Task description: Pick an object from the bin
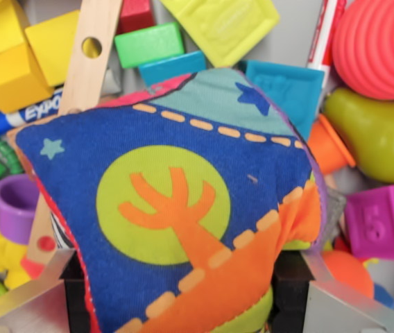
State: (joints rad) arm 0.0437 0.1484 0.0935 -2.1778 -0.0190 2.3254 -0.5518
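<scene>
A soft fabric cube [169, 208] fills the middle of the wrist view. Its near face is blue with a lime circle and an orange tree shape, and dashed orange stitching runs along its edges. My gripper [183, 284] is shut on this cube. The left finger [27, 291] and the right finger [353, 298] press its lower sides from the bottom corners, and the cloth bulges between them. The cube hides the bin contents beneath it.
The bin is crowded around the cube: yellow blocks [16, 55], a wooden slat with a hole [89, 52], an Expo marker [16, 118], green [148, 43] and teal blocks [287, 87], a ribbed red ball [381, 45], a green pear [377, 132], a pink number block [384, 222], a purple cup [13, 205].
</scene>
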